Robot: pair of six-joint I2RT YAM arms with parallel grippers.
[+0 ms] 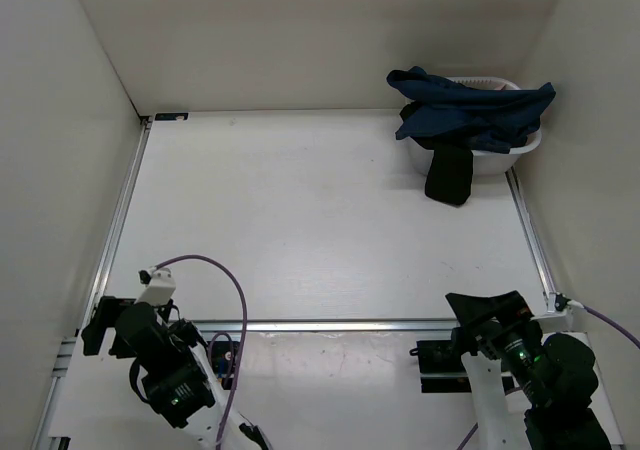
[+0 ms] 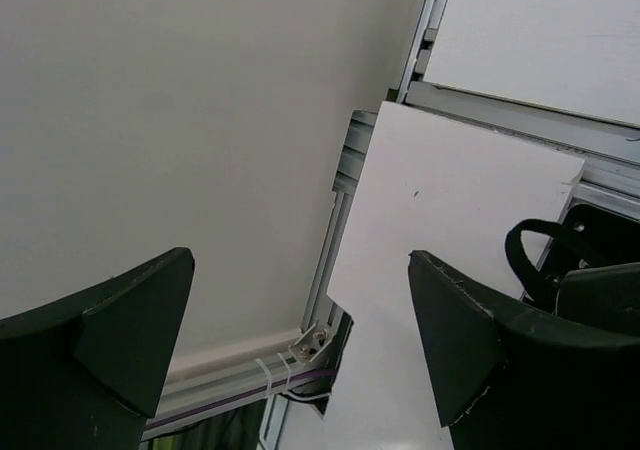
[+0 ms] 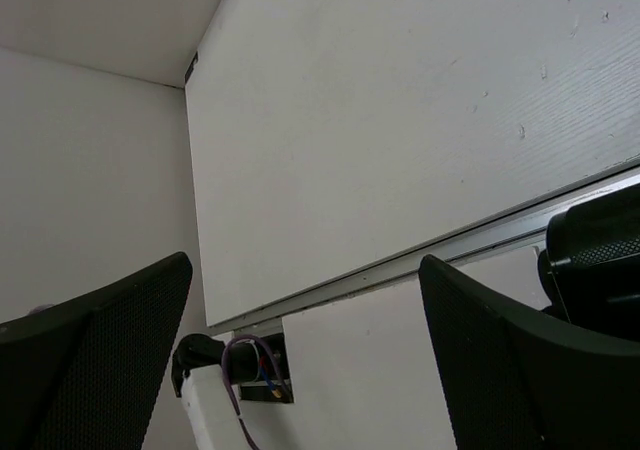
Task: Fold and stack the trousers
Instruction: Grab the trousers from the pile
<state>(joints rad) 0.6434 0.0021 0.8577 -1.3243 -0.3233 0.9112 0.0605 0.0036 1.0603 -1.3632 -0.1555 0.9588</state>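
At the near edge, both arms sit folded low over their bases. The left arm (image 1: pixel 165 370) is drawn back at the near left corner, and its wrist is turned toward the left wall (image 1: pixel 60 170). The left gripper (image 2: pixel 300 258) is spread wide, with nothing between its two dark fingers (image 2: pixel 110 340); its wrist camera sees the wall, the metal rails and parts of the white board. A purple cable (image 1: pixel 238 300) makes a loop from this arm over the metal rail (image 1: pixel 350 324).

The right arm (image 1: pixel 530 370) is also tucked in at the near right corner, its wrist pointing forward and a little left over the table (image 1: pixel 300 220). The right gripper (image 3: pixel 305 261) is wide apart too and holds nothing; between its fingers only the bare table surface and the rail are seen.

The trousers (image 1: pixel 470 110) are well apart from both grippers, at the far right corner. They lie in a crumpled heap over a white basket (image 1: pixel 520 150) and hang over its rim. A black garment (image 1: pixel 450 175) hangs down the front of the basket to the table.
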